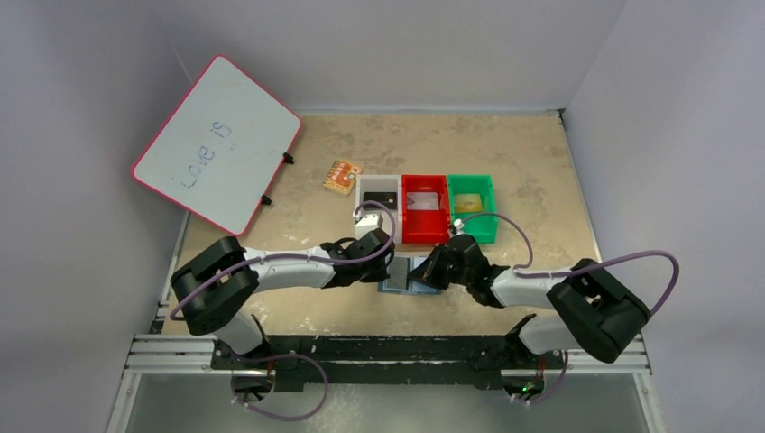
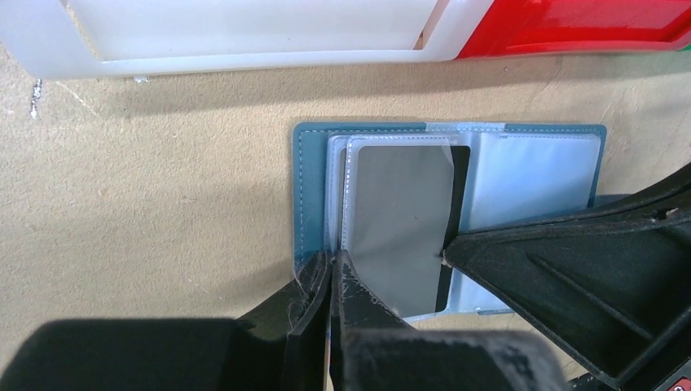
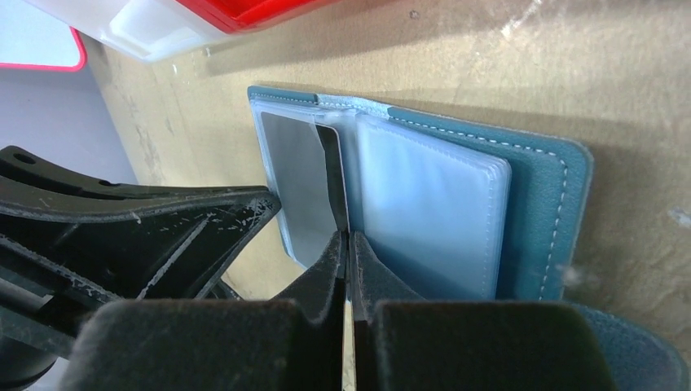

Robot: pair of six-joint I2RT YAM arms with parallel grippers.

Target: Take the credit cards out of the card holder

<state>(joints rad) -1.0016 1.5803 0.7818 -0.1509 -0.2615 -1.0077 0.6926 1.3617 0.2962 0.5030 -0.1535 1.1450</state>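
The blue card holder (image 1: 400, 284) lies open on the table just in front of the bins. In the left wrist view its clear sleeves (image 2: 521, 179) show a silver-grey card (image 2: 399, 220) with a black card (image 2: 461, 183) edge sticking out to its right. My left gripper (image 2: 332, 261) is shut on the holder's left sleeve edge. My right gripper (image 3: 349, 238) is shut on the black card's (image 3: 332, 175) near edge, beside the grey card (image 3: 295, 179) and the holder's cover (image 3: 542, 204). Both grippers meet over the holder in the top view, left (image 1: 386, 263) and right (image 1: 431, 269).
White (image 1: 361, 191), red (image 1: 424, 231) and green (image 1: 474, 234) bins stand in a row just behind the holder; a black card lies in the white one and a gold one in the green. An orange patterned square (image 1: 342, 176) and a tilted whiteboard (image 1: 216, 144) are at the back left.
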